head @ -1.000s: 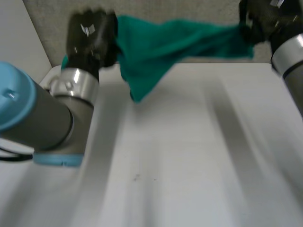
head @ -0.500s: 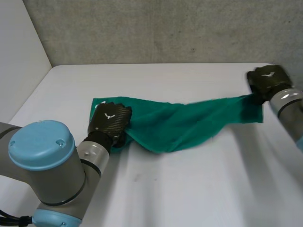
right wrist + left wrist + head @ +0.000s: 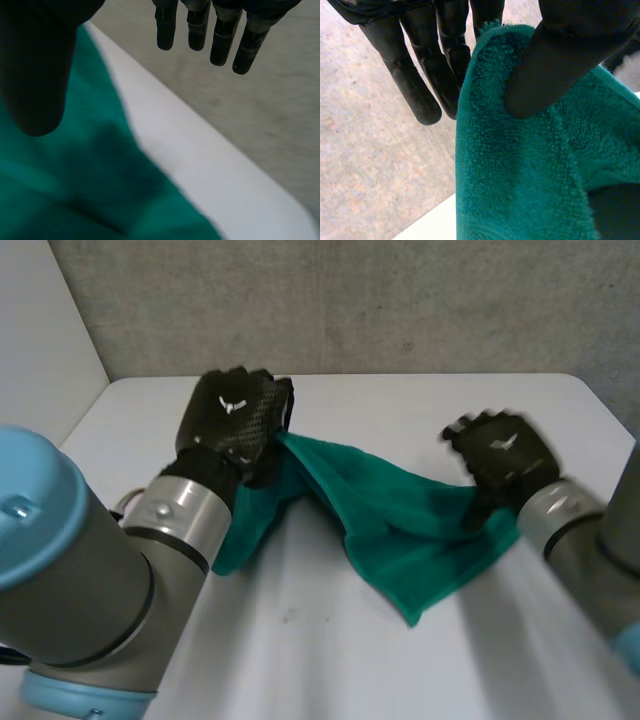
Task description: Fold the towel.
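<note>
A green towel (image 3: pixel 400 530) lies crumpled across the middle of the white table (image 3: pixel 330 650). Its left end is lifted by my left hand (image 3: pixel 235 425). In the left wrist view the thumb (image 3: pixel 560 55) pinches a towel (image 3: pixel 520 175) corner against the fingers (image 3: pixel 420 85). My right hand (image 3: pixel 500 455) hovers over the towel's right part, open, with nothing in it. In the right wrist view its straight fingers (image 3: pixel 225 35) and thumb are spread above the towel (image 3: pixel 75 190), which lies below them at the table (image 3: pixel 200 165) edge.
A grey wall (image 3: pixel 350 300) runs behind the table's far edge. Bare table surface lies in front of the towel and to its right. A loose fold of towel (image 3: pixel 245 525) hangs beneath my left arm.
My right hand has let go of the towel's right end and moved inward over the cloth. The towel has slackened and dropped onto the table. My left hand has come down with its corner.
</note>
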Motion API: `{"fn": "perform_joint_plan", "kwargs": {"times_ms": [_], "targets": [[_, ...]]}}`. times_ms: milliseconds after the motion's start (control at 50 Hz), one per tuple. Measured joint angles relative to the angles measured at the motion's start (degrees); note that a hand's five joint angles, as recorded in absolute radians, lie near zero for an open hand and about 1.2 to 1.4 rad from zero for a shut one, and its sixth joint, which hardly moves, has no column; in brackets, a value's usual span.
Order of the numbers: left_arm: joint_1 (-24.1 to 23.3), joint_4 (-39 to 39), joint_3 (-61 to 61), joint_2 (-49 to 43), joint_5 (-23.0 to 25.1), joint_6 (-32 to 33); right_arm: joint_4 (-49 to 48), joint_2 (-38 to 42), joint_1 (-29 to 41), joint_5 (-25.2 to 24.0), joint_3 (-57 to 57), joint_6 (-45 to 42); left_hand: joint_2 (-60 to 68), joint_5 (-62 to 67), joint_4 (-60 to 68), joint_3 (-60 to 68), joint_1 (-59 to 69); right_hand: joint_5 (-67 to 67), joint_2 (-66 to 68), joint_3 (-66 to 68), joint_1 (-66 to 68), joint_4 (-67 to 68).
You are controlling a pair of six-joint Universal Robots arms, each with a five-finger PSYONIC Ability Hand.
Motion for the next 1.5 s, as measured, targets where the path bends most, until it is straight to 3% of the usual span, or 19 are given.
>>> {"fn": "perform_joint_plan", "kwargs": {"times_ms": [180, 400, 600, 800, 1220, 1500], "targets": [[-0.1, -3.5, 4.3, 0.9, -0.1, -0.1, 0.6, 0.0, 8.2, -1.1, 5.7, 10.5, 0.0, 0.0, 0.0, 0.0, 0.0, 7.4, 8.0, 9.1, 6.7, 8.2], [-1.5, -5.1, 6.5, 1.6, -0.1, 0.0, 0.9, 1.4, 9.1, -3.5, 7.9, 19.8, 0.0, 0.0, 0.0, 0.0, 0.0, 6.3, 7.9, 8.9, 6.5, 8.1], [-1.2, -5.4, 6.6, 1.2, -0.2, 0.0, 0.8, -1.3, 9.4, -3.9, 13.3, 16.0, 0.0, 0.0, 0.0, 0.0, 0.0, 10.2, 11.2, 11.9, 9.7, 11.1], [3.7, -5.0, 6.2, -2.9, -0.1, -0.1, 1.1, -3.2, 9.6, -4.1, 18.2, 9.9, 0.0, 0.0, 0.0, 0.0, 0.0, 12.2, 13.5, 14.1, 11.1, 13.3], [9.1, -4.0, 9.3, -11.7, 0.2, 0.4, 0.3, -1.5, 15.9, -7.3, 19.6, 9.5, 0.0, 0.0, 0.0, 0.0, 0.0, 13.8, 15.4, 16.1, 12.4, 15.2], [9.4, -4.1, 10.6, -14.0, -0.2, 0.2, -4.4, 4.7, 17.5, -6.4, 18.5, 6.0, 0.0, 0.0, 0.0, 0.0, 0.0, 13.8, 15.4, 16.1, 12.4, 15.2]]}}
